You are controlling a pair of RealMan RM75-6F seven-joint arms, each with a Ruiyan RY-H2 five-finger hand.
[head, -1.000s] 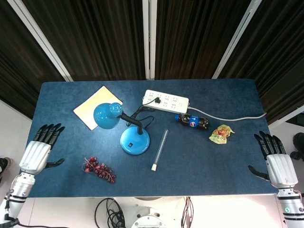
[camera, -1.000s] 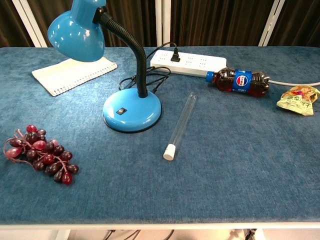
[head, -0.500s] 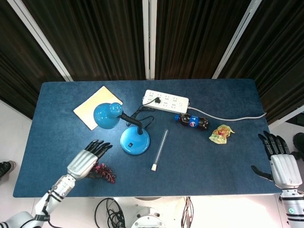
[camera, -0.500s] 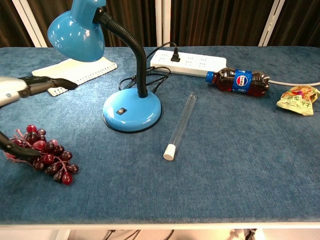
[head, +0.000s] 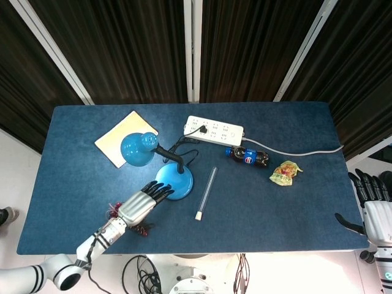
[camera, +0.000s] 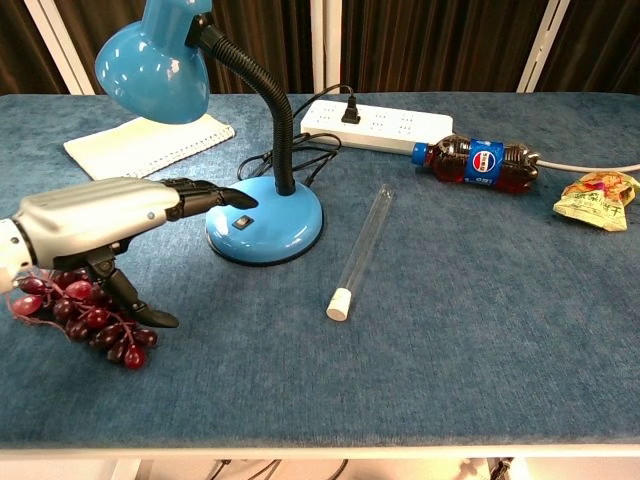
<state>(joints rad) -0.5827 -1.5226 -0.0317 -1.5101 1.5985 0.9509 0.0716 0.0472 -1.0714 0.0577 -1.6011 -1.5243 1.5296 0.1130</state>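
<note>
Left hand [camera: 95, 222] hovers low in the left of the chest view, palm down, fingers stretched out and apart, grasping nothing. Its fingertips reach over the near edge of the lamp [camera: 265, 222] base; contact cannot be confirmed. Its thumb angles down beside the grapes [camera: 85, 312], which lie directly under the palm and are partly hidden by it. In the head view the same hand [head: 142, 203] sits at lower centre-left, with its fingers at the rim of the lamp [head: 173, 180] base.

Grapes: a small bunch of dark red and purple berries on a thin brown stem, lying flat on the worktop [camera: 480, 330] near its front-left edge. Only a few berries [head: 113, 214] show past the hand in the head view.

Lamp: glossy blue, round base with a small dark switch, black flexible neck, shade turned toward the upper left. Its black cord runs to a white power strip [camera: 377, 124] at top centre.

Right hand [head: 375, 207] shows only in the head view, at the lower right edge beyond the worktop, fingers extended and spread, holding nothing.

Other items: a clear tube [camera: 362, 250] with a white cap at centre, a cola bottle [camera: 480, 162] lying on its side, a snack packet [camera: 596, 199] at far right, a notebook [camera: 150, 148] at upper left.
</note>
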